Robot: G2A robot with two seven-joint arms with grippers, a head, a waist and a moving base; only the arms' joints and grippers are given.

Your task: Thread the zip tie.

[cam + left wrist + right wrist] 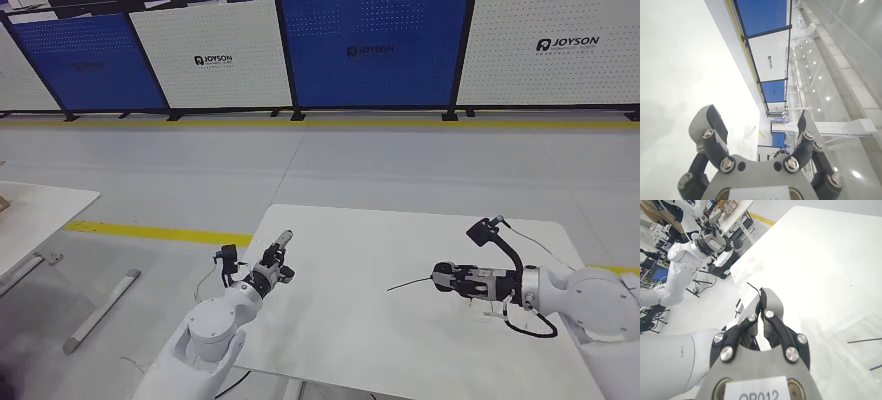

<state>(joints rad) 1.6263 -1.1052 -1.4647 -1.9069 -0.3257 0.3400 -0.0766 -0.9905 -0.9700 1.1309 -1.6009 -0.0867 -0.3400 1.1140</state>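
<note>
- Zip tie (410,285) hangs over the white table (400,340) beneath the right claw (761,294).
- Left claw (759,117): spread wide, empty, well apart from the right.
- Right claw: clamped on the tie, thin tail jutting past its tips.

Black zip tie (410,285), white table (345,255)

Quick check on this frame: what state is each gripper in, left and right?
Left gripper: open, holding nothing.
Right gripper: closed on the zip tie, whose thin end sticks out past the fingertips.
</note>
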